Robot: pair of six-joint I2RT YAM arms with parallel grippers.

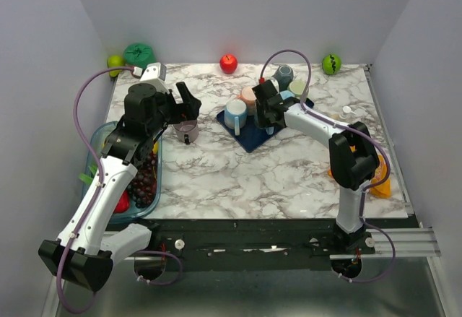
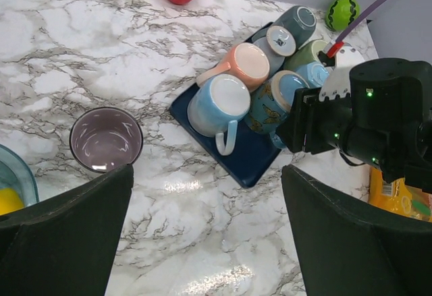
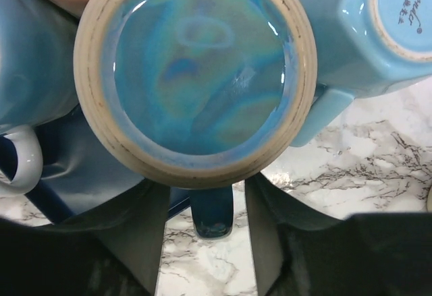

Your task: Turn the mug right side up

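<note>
On the dark blue tray [image 2: 253,158] several mugs lie bottom up or on their sides. One is a teal patterned mug [image 2: 268,100]; its glazed base [image 3: 196,73] fills the right wrist view. My right gripper [image 3: 206,242] straddles that mug's dark handle [image 3: 212,215], jaws partly closed, a thin gap showing on each side of the handle. A purple mug [image 2: 106,139] stands upright on the marble, off the tray to the left. My left gripper [image 2: 206,235] hovers wide open over bare marble, near that purple mug [image 1: 187,131], holding nothing.
A light blue mug [image 2: 217,104] and a pink mug [image 2: 239,65] lie tight against the teal one. A red apple [image 1: 228,63] sits at the back edge. A clear bin with grapes [image 1: 144,176] stands far left, an orange packet [image 1: 379,176] far right.
</note>
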